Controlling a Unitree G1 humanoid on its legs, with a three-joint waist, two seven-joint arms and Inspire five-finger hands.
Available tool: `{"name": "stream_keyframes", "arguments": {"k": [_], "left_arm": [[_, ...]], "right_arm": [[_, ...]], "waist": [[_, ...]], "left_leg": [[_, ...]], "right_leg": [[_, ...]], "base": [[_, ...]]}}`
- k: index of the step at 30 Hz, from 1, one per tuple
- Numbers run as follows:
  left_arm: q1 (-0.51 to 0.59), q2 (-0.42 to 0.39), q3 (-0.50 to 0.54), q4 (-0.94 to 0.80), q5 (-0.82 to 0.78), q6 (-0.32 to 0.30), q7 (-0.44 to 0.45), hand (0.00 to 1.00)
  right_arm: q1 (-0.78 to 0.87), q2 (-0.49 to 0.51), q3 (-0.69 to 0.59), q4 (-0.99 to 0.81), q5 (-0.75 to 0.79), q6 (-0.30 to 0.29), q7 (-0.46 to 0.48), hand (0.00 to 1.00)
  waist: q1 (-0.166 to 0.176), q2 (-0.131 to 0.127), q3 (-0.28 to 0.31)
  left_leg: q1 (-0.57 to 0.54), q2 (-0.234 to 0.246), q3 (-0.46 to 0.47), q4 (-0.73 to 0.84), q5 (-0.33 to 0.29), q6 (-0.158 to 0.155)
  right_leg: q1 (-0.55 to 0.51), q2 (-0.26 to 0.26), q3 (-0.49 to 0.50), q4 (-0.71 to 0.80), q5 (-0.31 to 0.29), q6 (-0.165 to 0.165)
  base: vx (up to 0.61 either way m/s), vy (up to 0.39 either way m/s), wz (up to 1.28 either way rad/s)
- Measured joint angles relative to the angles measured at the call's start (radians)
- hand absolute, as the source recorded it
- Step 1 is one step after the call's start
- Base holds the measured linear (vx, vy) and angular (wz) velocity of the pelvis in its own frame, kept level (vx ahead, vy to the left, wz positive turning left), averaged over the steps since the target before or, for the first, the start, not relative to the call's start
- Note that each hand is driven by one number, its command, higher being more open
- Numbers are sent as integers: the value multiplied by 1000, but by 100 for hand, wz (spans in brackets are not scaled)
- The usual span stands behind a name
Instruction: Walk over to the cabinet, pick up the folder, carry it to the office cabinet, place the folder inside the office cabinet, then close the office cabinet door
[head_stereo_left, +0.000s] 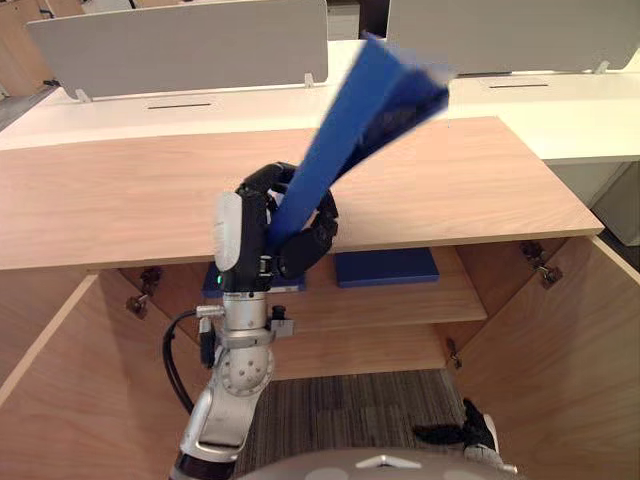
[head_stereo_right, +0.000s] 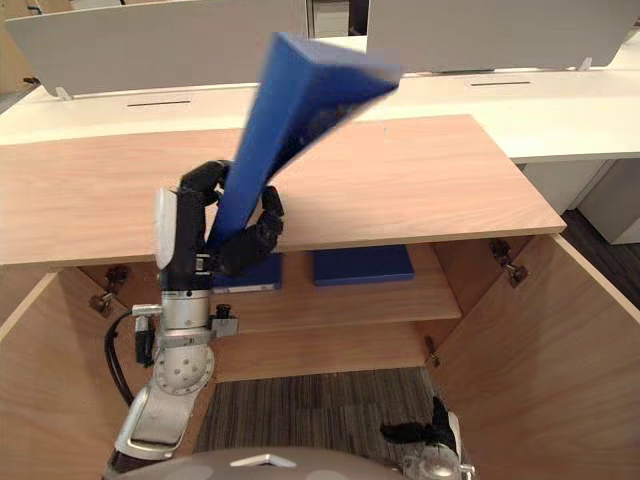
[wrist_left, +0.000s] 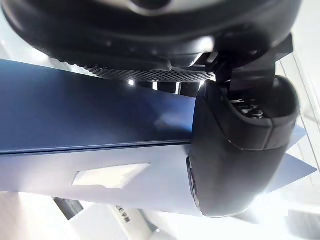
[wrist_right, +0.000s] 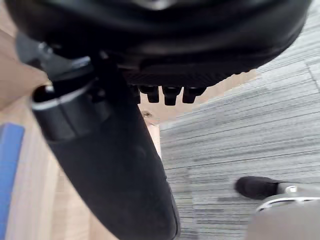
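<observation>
My left hand is shut on a blue folder, fingers and thumb curled round its lower end. The folder slants up and to the right, its upper end above the wooden cabinet top. In the left wrist view the thumb presses on the folder's blue face. The hand is level with the front edge of the open office cabinet, just before its inner shelf. My right hand hangs low at the right above the carpet, fingers relaxed and holding nothing.
Two other blue folders lie flat on the shelf inside. Both cabinet doors stand open, the right door and the left door. White desks with grey partition panels stand behind. Grey carpet lies below.
</observation>
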Motion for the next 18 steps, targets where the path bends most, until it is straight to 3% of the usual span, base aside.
{"name": "stream_keyframes", "arguments": {"k": [6,10,15,18], "left_arm": [[50,-27,-90,-62,-344,-23,-41,0],[73,-33,-106,-70,-608,-22,-114,0],[73,-47,-110,-110,-778,-22,-133,0],[82,-64,-96,-148,-802,-26,-133,0]], "right_arm": [[48,60,37,-247,69,-34,-10,100],[92,93,40,-433,115,-59,-16,100],[135,108,43,-617,145,-68,-24,100],[155,114,45,-744,154,-81,-29,100]], "waist": [[2,-10,7],[2,-10,7],[-1,-10,8],[-1,-9,7]], "left_leg": [[-2,5,24,18,-13,4],[-3,6,44,21,-14,5],[-2,9,52,32,-23,5],[0,9,54,33,-24,5]], "right_leg": [[-17,3,27,16,-1,0],[-33,4,47,25,-1,1],[-32,7,56,26,-1,0],[-33,8,60,26,-1,0]], "base": [[0,5,-13],[-18,4,-13],[-7,-6,-7],[0,-6,-4]]}}
